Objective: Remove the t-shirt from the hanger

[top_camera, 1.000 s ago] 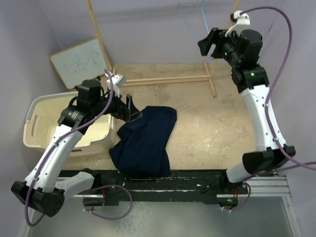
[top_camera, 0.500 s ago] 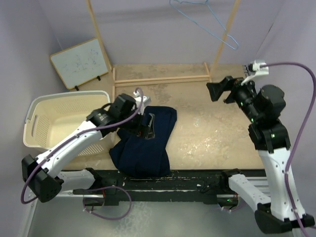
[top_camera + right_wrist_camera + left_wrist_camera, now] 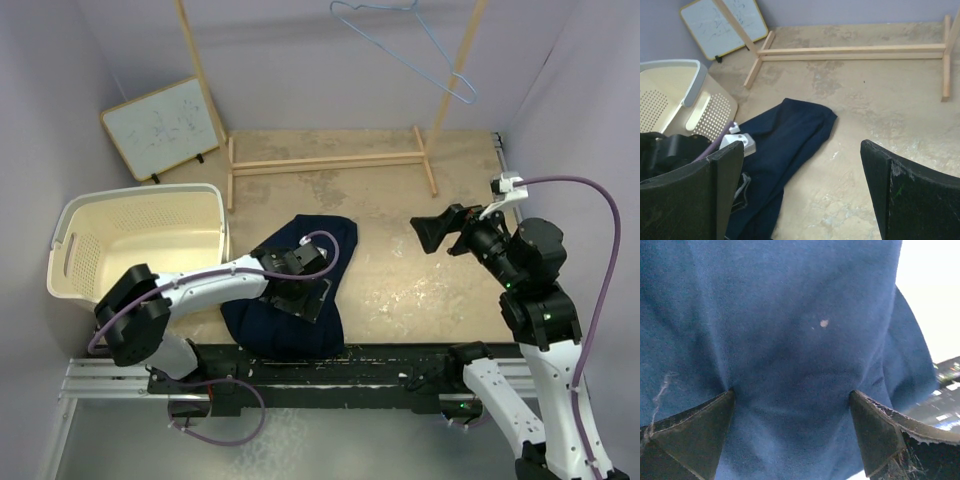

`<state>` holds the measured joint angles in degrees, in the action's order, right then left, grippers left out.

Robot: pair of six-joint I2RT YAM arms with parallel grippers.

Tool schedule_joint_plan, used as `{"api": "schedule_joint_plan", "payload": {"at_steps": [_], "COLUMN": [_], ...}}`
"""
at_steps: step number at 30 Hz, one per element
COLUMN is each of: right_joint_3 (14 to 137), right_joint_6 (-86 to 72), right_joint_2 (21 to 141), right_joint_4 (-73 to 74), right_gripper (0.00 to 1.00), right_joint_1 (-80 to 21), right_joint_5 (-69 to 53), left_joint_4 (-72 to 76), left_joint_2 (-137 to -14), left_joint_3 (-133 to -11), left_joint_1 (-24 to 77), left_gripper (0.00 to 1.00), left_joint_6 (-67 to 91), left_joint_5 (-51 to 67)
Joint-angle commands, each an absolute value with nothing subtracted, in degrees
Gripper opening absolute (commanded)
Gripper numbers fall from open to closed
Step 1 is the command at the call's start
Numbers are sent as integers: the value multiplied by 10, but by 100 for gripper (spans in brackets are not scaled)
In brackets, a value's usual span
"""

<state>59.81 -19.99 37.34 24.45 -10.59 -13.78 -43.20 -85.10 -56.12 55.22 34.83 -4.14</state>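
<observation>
The removal itself looks done: the thin light-blue wire hanger (image 3: 400, 56) hangs bare on the wooden rack (image 3: 330, 160) at the far edge of the table (image 3: 400, 260), and the dark navy blue cloth t-shirt (image 3: 320, 235) lies crumpled near the near edge, left of middle, just beside the cream plastic laundry basket (image 3: 140, 240). The left gripper (image 3: 792, 392) rests spread wide on the cloth, clamping nothing. The right gripper (image 3: 440, 232) hangs released and empty, well apart toward the right edge — the left one seems about to grasp the t-shirt.

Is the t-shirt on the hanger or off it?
Off: the t-shirt lies crumpled on the table, and the hanger hangs bare.
</observation>
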Motion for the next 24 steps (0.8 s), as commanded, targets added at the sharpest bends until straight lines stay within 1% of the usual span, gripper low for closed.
{"api": "schedule_joint_plan", "payload": {"at_steps": [1, 3, 4, 5, 6, 7, 8, 13, 17, 19, 22, 24], "right_joint_3": [593, 592, 592, 592, 592, 590, 590, 585, 582, 581, 581, 582], "right_joint_6": [-205, -204, -202, -201, -200, -199, -198, -198, -206, -212, -217, -219], "right_joint_2": [353, 351, 351, 351, 351, 352, 353, 356, 361, 365, 374, 377], "right_joint_4": [234, 234, 235, 236, 237, 237, 237, 237, 228, 221, 215, 214], "right_gripper": [100, 100, 100, 100, 100, 100, 100, 100, 100, 100, 99, 99], "right_joint_1": [-107, -108, -107, -107, -107, -107, -107, -107, -107, -107, -107, -107], "right_joint_5": [-167, -161, -158, -155, -154, -151, -149, -142, -144, -150, -158, -160], "left_joint_4": [-429, -423, -419, -413, -405, -398, -399, -427, -503, -521, -510, -519], "left_joint_2": [-887, -906, -915, -922, -930, -933, -935, -882, -814, -791, -759, -748], "left_joint_3": [-545, -537, -533, -529, -526, -524, -526, -570, -680, -745, -822, -871], "left_joint_1": [562, 563, 563, 564, 564, 564, 564, 563, 544, 510, 428, 377], "left_gripper": [99, 99, 94, 82, 62, 24, 1, 0, 0, 0, 0, 0], "left_joint_6": [390, 392, 392, 390, 386, 384, 389, 392, 352, 311, 239, 209], "left_joint_5": [-112, -116, -117, -116, -112, -105, -107, -163, -264, -275, -238, -235]}}
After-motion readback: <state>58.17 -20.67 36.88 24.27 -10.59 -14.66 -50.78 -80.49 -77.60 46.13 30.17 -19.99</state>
